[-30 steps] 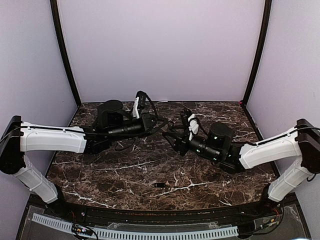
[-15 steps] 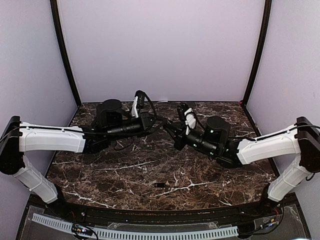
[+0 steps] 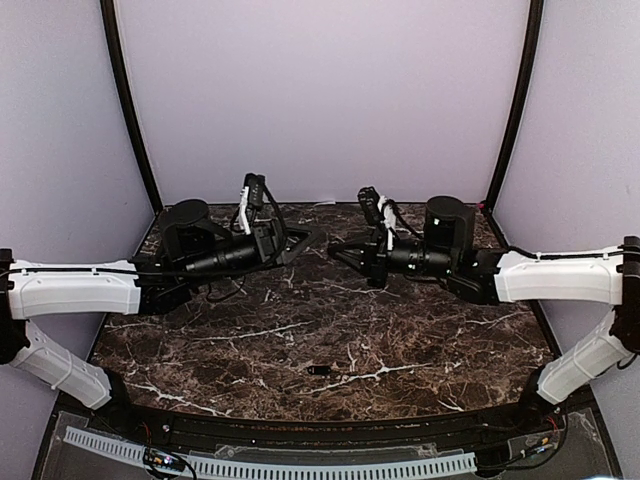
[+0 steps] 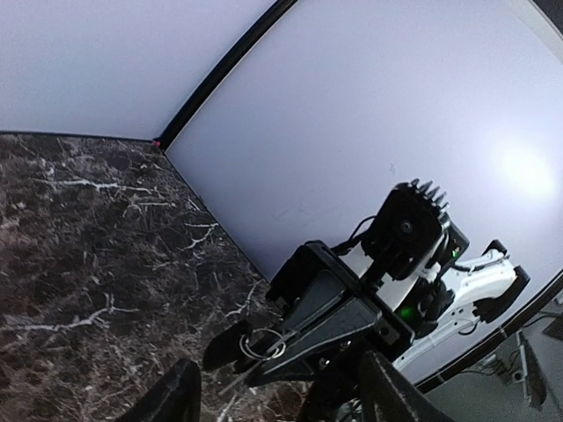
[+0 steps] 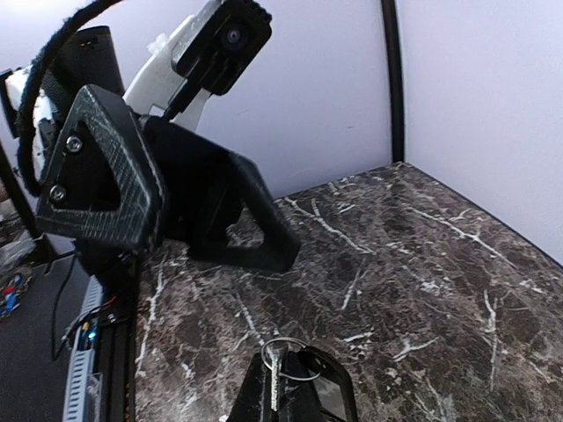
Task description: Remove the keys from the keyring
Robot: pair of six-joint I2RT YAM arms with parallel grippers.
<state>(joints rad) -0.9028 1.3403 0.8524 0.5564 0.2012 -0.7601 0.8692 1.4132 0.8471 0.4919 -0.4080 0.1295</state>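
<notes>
Mid-removal, gripping the keyring (image 5: 297,369) with a key (image 5: 274,380) in shut right jaws near 12 o'clock, left jaws wide at 11 o'clock; next, probably pinching that key and sliding it off.

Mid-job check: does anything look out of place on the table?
One loose key lies alone near the front edge of the table, far from both grippers. It may have dropped or been set aside. The right gripper is shut on the keyring in mid-air. The left gripper is open and empty.
</notes>
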